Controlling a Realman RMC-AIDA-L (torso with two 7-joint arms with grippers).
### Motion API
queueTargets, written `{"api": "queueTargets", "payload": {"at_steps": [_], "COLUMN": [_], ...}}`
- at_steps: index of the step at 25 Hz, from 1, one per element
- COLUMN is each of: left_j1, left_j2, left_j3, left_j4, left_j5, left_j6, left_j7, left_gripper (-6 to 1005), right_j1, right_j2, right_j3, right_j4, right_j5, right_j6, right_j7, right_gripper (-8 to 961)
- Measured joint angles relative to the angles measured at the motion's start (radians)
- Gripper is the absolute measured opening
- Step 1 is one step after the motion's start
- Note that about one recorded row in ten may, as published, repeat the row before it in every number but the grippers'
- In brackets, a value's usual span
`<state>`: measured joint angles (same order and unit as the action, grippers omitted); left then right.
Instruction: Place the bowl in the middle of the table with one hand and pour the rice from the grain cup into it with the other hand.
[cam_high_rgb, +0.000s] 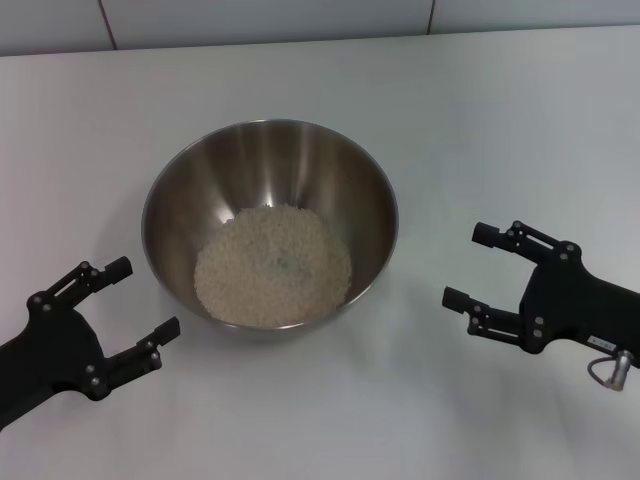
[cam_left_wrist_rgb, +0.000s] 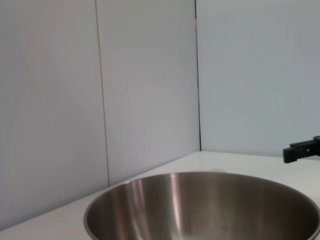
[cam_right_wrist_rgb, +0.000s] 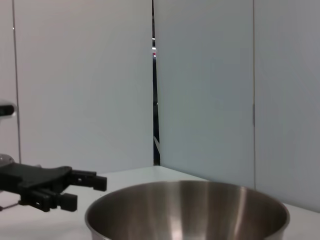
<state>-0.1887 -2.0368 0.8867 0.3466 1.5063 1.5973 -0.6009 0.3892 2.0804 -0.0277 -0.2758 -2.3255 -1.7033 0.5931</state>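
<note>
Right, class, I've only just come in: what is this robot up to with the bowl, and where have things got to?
Nothing is being handled right now. The steel bowl sits around the middle of the white table with a pile of rice already in its bottom. The left gripper hangs open beside the bowl on the robot's left, and the right gripper hangs open on its right; neither touches the bowl or holds anything. No grain cup shows in any view.

The plain white matte table (cam_high_rgb: 480, 120) carries one thing. A large, deep, shiny stainless-steel mixing bowl (cam_high_rgb: 200, 190) stands directly on it, near the middle.
</note>
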Motion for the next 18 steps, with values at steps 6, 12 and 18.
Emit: {"api": "queueTargets", "payload": {"at_steps": [6, 12, 18], "left_j1": [0.000, 0.000, 0.000], "left_j2": [-0.002, -0.003, -0.003], "left_j3": [0.000, 0.000, 0.000], "left_j4": [0.000, -0.002, -0.004], "left_j5": [0.000, 0.000, 0.000], "left_j6": [0.001, 0.001, 0.001], "left_j7": [0.000, 0.000, 0.001], "left_gripper": [846, 846, 846], "right_j1": [0.013, 0.014, 0.013], "right_j2": [0.001, 0.001, 0.002], "right_j3": [-0.001, -0.001, -0.003], "right_j4": [0.004, 0.004, 0.004], "right_j5": [0.001, 0.000, 0.000], "right_j6": [0.030, 0.031, 0.046], "right_j7": [0.002, 0.006, 0.007], "right_gripper": [817, 817, 817]}}
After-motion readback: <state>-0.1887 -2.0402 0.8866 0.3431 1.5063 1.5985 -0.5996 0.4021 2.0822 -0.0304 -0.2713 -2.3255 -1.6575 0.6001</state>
